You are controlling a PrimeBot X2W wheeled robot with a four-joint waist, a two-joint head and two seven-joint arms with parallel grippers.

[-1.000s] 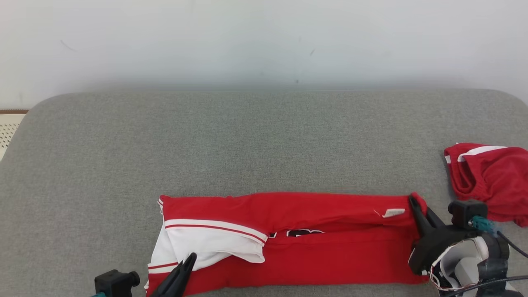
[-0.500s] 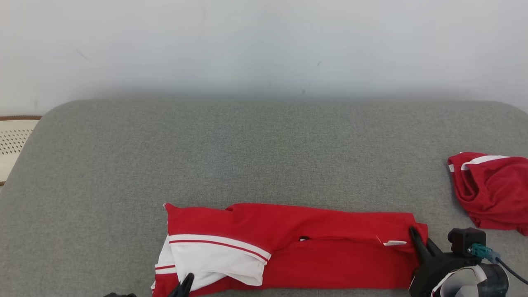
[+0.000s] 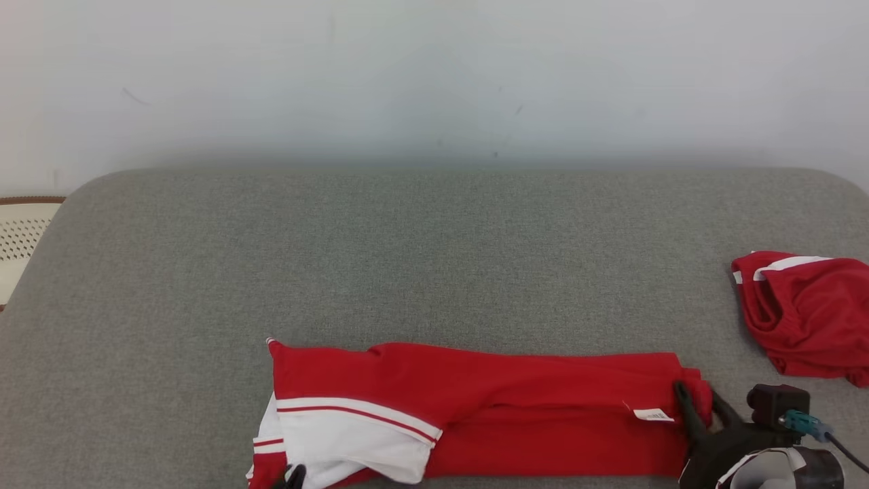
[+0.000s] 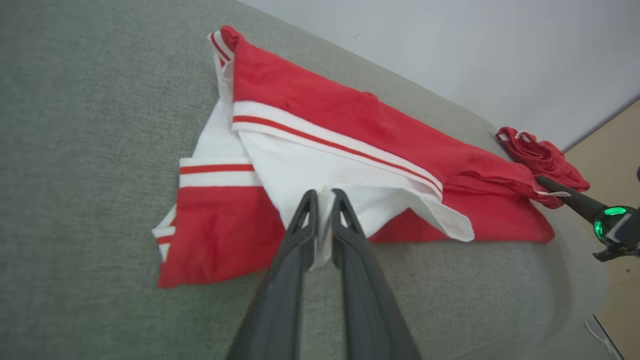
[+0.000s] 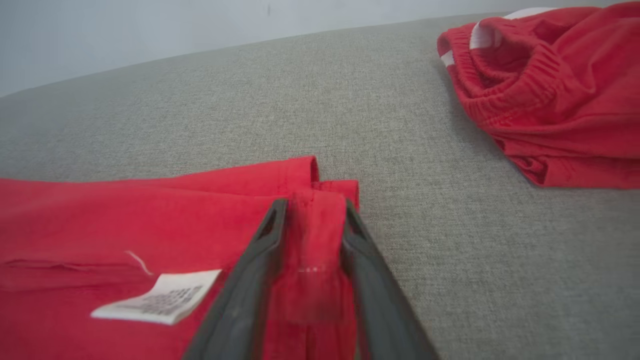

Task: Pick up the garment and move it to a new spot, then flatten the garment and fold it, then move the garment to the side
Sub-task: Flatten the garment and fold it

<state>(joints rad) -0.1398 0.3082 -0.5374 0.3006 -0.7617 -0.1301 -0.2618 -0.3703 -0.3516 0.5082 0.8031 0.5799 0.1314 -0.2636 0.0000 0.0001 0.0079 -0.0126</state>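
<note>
Your left gripper (image 3: 292, 477) pokes up at the head view's bottom edge, fingers nearly together, pinching the garment (image 3: 516, 401). Your right gripper (image 3: 694, 399), lower right, clamps its other end.

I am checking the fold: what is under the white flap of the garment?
Around the flap, a red layer of the garment shows; what lies directly beneath the flap is covered.

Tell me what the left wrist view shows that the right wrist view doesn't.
Left wrist view: the garment's white panel pinched in the left jaws, the tan floor. Right wrist view: the label's print, the red hem clamped in the right jaws. Both: the garment, the gray cushion, the shorts, the wall.
</note>
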